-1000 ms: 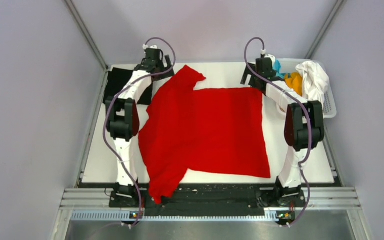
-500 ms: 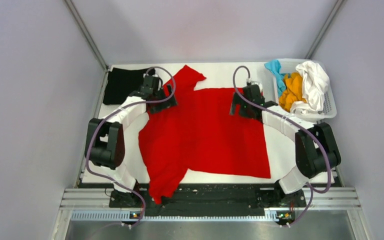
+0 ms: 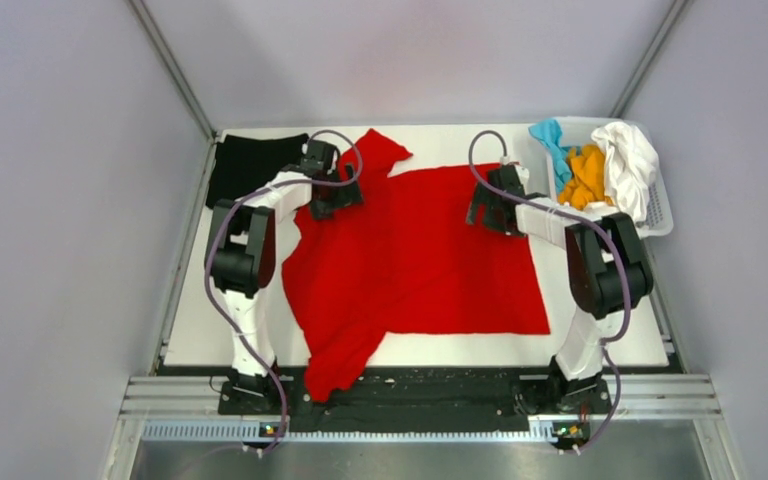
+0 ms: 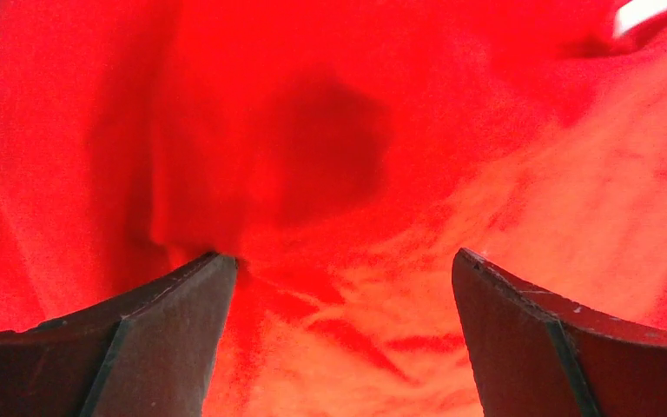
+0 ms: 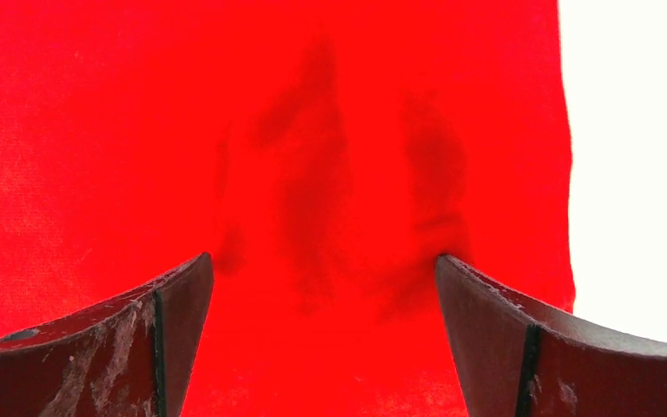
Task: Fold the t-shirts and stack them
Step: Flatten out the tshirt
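Note:
A bright red t-shirt point(image 3: 410, 260) lies spread over the middle of the white table point(image 3: 580, 340), one sleeve reaching the far edge and another part hanging over the near edge. My left gripper point(image 3: 334, 200) is low over its far left part, open, with wrinkled red cloth point(image 4: 330, 130) under the spread fingers point(image 4: 174, 330) of the gripper point(image 4: 340, 256). My right gripper point(image 3: 487, 212) is low over the far right part near the shirt's side edge, also open point(image 5: 322, 258) above flat red cloth point(image 5: 226, 130). A black t-shirt point(image 3: 250, 165) lies at the far left.
A white slotted basket point(image 3: 660, 218) stands at the far right corner holding teal point(image 3: 550, 135), orange point(image 3: 585, 175) and white point(image 3: 628, 160) shirts. Bare white table point(image 5: 634, 174) shows right of the red shirt's edge. Grey walls close in the sides and back.
Both arms have swung in from the far edge and come down onto the red shirt. The shirt's far edge and near right corner have shifted a little. Both grippers stayed open.

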Robot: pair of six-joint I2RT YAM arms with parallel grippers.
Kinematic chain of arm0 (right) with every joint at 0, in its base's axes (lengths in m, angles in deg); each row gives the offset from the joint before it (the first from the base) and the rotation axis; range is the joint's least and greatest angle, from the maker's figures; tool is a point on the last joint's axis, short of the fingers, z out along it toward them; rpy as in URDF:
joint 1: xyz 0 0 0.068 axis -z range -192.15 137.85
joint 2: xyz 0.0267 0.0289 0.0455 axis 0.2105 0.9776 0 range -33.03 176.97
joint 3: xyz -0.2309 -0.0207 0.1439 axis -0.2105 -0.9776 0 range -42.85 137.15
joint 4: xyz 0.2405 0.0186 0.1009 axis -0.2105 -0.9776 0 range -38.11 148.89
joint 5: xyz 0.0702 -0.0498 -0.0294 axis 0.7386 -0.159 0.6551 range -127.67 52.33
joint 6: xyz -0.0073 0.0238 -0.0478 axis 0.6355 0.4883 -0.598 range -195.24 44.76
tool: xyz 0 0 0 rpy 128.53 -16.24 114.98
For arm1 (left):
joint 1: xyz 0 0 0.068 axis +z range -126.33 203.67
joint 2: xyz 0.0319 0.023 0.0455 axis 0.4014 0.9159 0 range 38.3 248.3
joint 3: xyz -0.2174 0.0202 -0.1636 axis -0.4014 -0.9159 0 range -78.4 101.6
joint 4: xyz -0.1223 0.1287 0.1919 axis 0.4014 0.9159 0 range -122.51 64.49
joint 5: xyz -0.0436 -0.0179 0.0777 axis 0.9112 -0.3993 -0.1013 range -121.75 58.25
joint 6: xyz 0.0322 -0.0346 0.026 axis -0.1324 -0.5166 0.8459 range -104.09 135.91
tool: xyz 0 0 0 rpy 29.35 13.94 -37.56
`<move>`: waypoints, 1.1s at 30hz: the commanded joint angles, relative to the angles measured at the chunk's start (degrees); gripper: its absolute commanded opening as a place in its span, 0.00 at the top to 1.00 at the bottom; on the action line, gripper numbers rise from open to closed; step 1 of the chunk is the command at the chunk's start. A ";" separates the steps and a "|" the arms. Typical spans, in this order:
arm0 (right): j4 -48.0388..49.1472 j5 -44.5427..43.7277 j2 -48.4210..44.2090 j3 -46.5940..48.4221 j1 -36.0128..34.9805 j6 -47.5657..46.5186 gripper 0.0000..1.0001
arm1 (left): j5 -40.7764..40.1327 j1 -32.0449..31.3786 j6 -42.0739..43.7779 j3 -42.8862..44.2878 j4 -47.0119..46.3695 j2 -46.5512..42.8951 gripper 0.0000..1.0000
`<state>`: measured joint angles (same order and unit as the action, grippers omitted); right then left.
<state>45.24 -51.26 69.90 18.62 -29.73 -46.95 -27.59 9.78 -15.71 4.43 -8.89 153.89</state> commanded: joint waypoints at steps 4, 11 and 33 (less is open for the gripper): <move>0.31 0.55 11.01 11.37 6.39 -0.92 0.03 | 0.59 0.25 0.24 12.57 2.87 11.50 0.01; -3.19 -0.44 18.55 23.96 8.03 -2.84 0.03 | 2.32 0.27 1.62 25.58 6.04 18.42 0.01; -3.10 0.70 -22.87 -5.94 3.70 1.43 0.01 | -3.57 -12.53 -1.42 -11.78 2.56 -21.96 0.01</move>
<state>42.51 -50.01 57.29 21.47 -25.65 -49.29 -28.40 3.22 -13.46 4.69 -4.15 143.48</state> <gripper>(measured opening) 0.985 0.987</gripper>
